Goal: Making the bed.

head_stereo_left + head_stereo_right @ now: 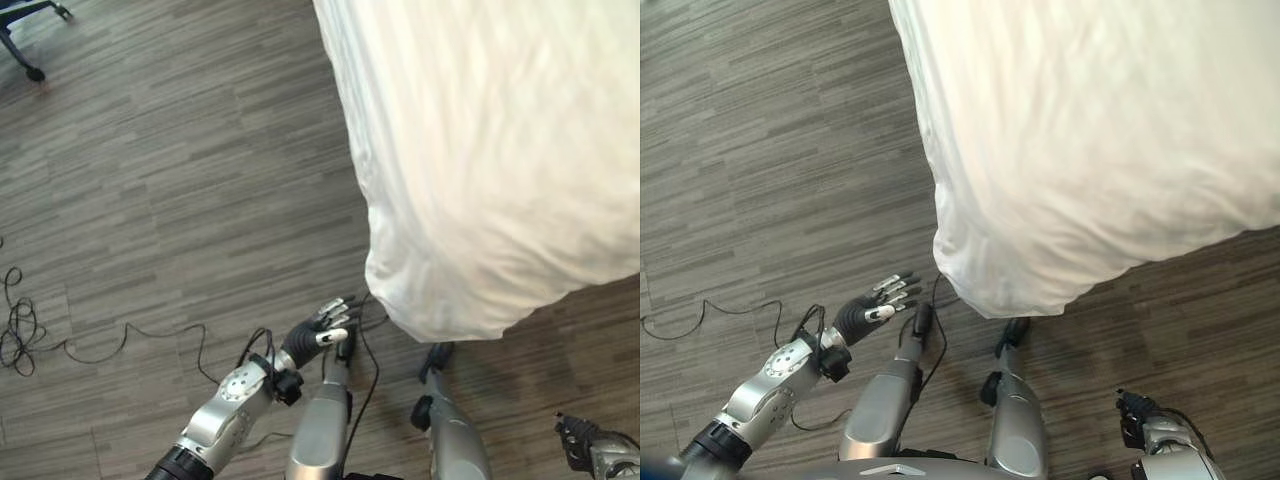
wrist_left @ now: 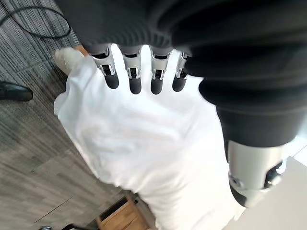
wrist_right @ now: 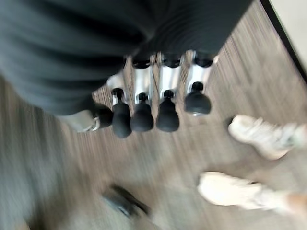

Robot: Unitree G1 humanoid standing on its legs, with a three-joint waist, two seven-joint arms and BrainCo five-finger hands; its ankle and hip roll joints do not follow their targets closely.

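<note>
The bed's white duvet (image 1: 480, 150) fills the upper right, and its rounded corner (image 1: 1010, 290) hangs down toward the wood-look floor. My left hand (image 1: 320, 330) hovers low just left of that corner, apart from the cloth. Its fingers (image 2: 134, 76) are straight and open, with the rumpled duvet (image 2: 144, 143) beyond them. My right hand (image 1: 585, 445) is at the lower right, away from the bed and over the floor. Its fingers (image 3: 144, 110) are curled with nothing in them.
An office chair's base (image 1: 30, 40) stands at the far left. A person's white shoes (image 3: 264, 136) are on the floor past my right hand. A dark shoe (image 2: 14, 91) and a wooden piece (image 2: 120, 218) lie beside the bed. Open floor stretches left of the bed.
</note>
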